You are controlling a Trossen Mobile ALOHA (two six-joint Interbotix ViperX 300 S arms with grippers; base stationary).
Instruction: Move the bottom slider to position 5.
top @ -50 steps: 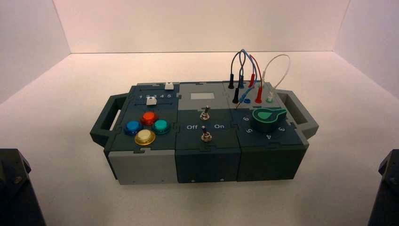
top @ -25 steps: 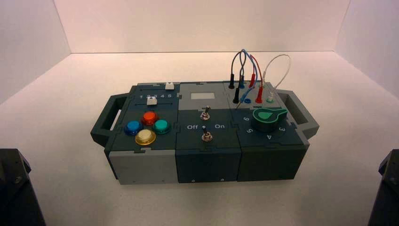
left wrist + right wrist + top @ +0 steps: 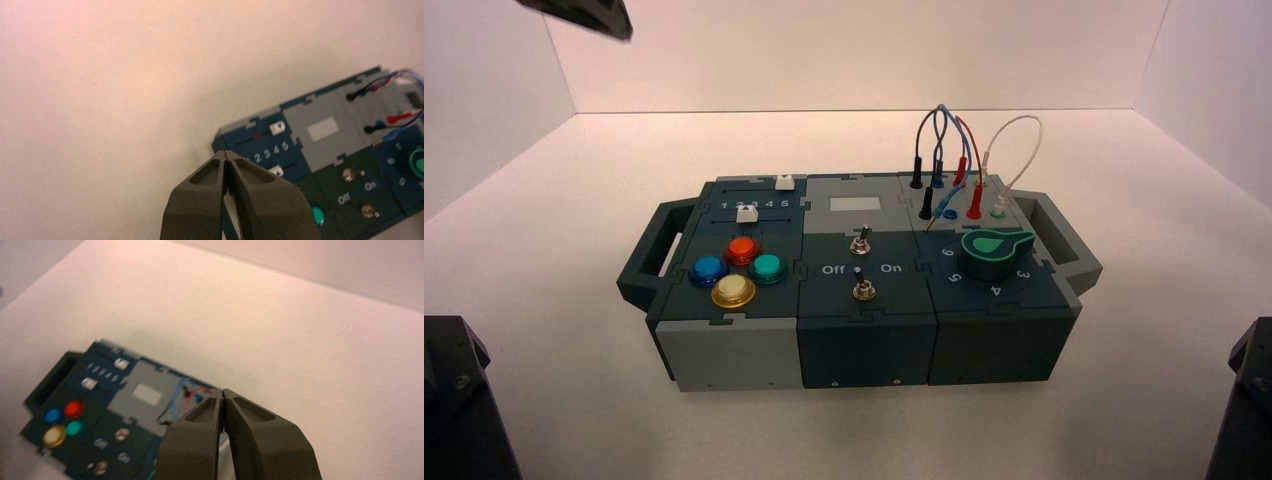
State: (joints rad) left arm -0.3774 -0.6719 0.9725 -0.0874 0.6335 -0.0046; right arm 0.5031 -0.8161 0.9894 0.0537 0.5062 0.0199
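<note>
Our left black gripper (image 3: 226,152) hangs, its fingers together, off the box's left side.

On the left panel of the dark blue and grey box (image 3: 864,300), we see the bottom slider, a small white plastic knob (image 3: 747,214), on the lower track, just under the printed row of white numerals and above the round red button (image 3: 742,250); position 5, the small white printed numeral (image 3: 785,204), ends that row, near the upper white slider (image 3: 785,182). Our right black gripper (image 3: 223,392) is in motion off the box's right side, closed on nothing.
</note>
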